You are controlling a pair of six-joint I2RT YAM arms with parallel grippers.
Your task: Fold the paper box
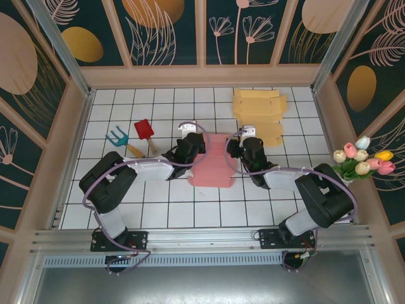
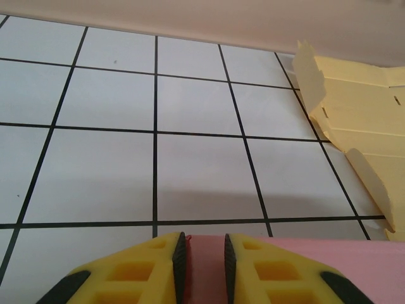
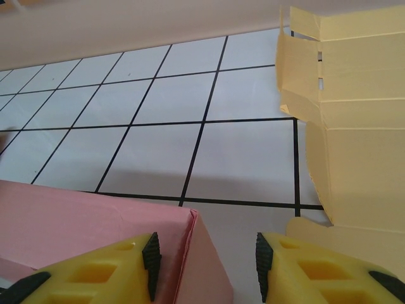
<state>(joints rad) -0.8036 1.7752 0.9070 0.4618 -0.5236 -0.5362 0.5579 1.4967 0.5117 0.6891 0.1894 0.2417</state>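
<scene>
While the arms flank its far half, the pink paper box (image 1: 212,161) lies mid-way across the tiled table (image 1: 158,202), long axis running near to far.
Overhead it looks flat between left gripper (image 1: 192,149) and right gripper (image 1: 235,149). My right wrist camera reveals a raised, creased corner between half-spread fingers (image 3: 114,272). The left pads (image 2: 180,259) stand narrow over matte pink card, and I cannot tell if they pinch it. Yellow die-cut blanks (image 1: 259,114) lie beyond.

box (image 1: 212,166): plain pink
sheets (image 1: 259,111): pale yellow, behind the box
table (image 1: 158,209): white tiles, black grid
trowel (image 1: 144,130): red, handle maybe tan
</scene>
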